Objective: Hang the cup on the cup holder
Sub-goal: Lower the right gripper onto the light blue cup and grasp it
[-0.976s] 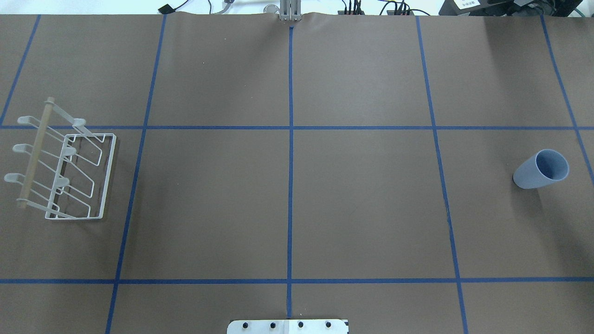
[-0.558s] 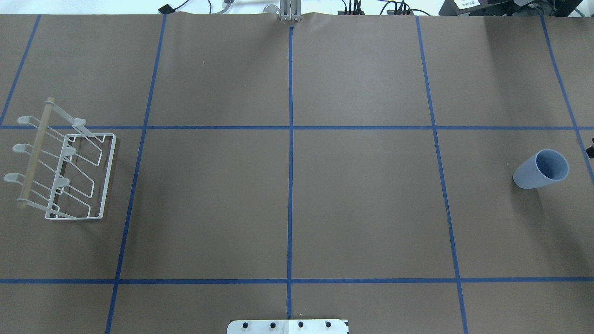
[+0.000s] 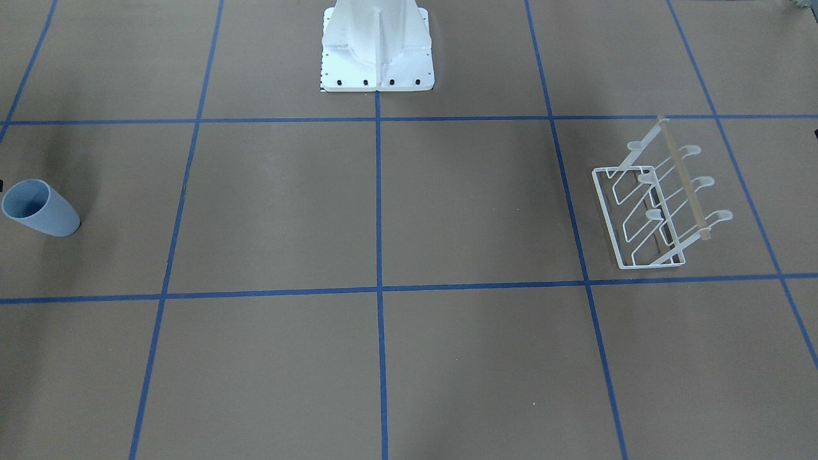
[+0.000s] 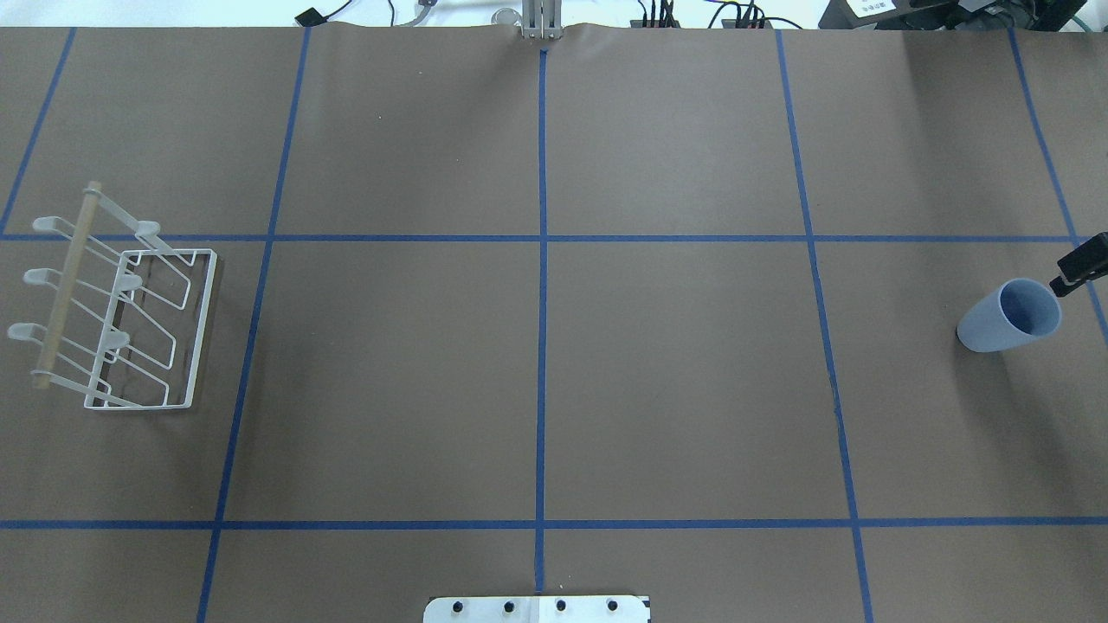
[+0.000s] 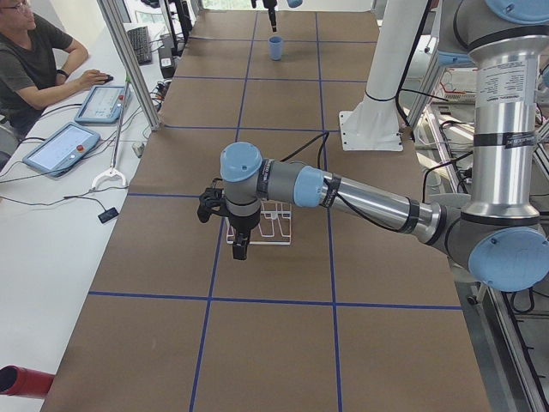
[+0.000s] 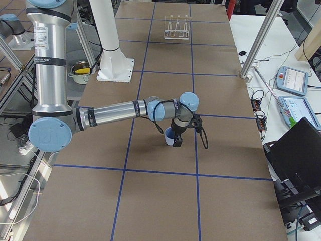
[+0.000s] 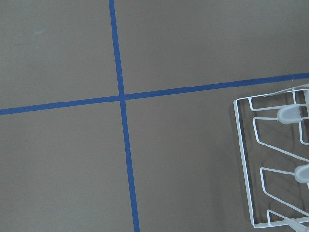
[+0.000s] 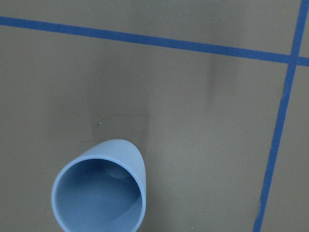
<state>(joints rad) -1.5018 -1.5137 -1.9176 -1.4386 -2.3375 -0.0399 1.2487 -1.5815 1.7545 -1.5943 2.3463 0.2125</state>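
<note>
The light blue cup (image 4: pixel 1008 316) stands upright, mouth up, at the table's far right; it also shows in the front view (image 3: pixel 39 207) and the right wrist view (image 8: pixel 99 193). My right gripper (image 6: pixel 176 140) hangs right over the cup; only a black part of it (image 4: pixel 1079 263) shows in the overhead view, beside the rim, so I cannot tell if it is open or shut. The white wire cup holder (image 4: pixel 130 320) stands at the far left, empty. My left gripper (image 5: pixel 240 249) hovers beside the cup holder (image 5: pixel 266 225); I cannot tell its state.
The white robot pedestal (image 3: pixel 377 45) stands at the middle of the robot's table edge. Blue tape lines (image 4: pixel 542 346) grid the brown table. An operator (image 5: pixel 34 60) sits beyond the far edge with tablets (image 5: pixel 62 148) and a metal post (image 5: pixel 129 60).
A black part of my right gripper has come into the overhead view from the right edge and moved up to the cup's rim. Cup and cup holder have not moved.
</note>
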